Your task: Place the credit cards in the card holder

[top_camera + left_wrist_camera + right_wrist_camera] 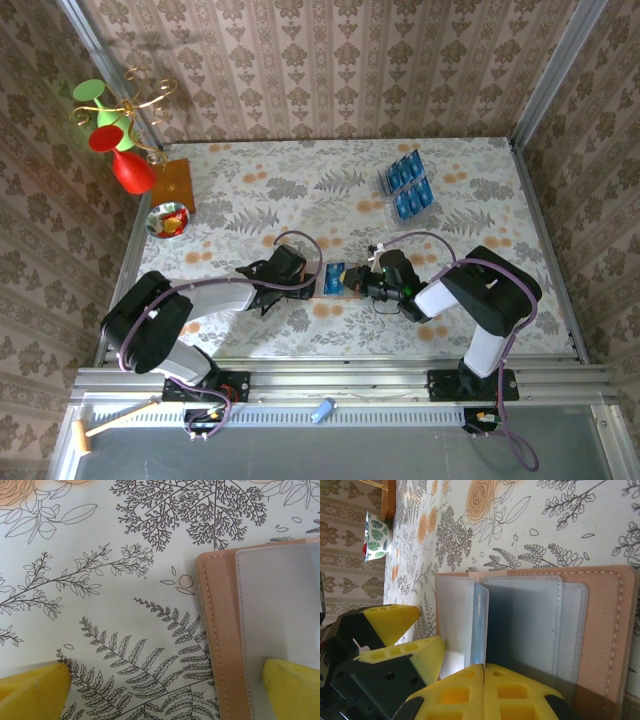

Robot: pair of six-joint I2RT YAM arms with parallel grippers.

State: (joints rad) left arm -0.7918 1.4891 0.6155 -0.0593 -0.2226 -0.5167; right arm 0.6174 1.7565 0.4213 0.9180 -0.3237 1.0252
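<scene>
Card meets slot: the right claw (484,669) is pinching a blue credit card (480,625) on edge, its long axis lying crosswise to the fingertips over the open card holder (602,630). The left claw (161,692), spread wide, is straddling the holder's edge.

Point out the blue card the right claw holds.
The lone card edge-on at the open wallet, pinched in the right claw; the others sit in the clear rack.
</scene>
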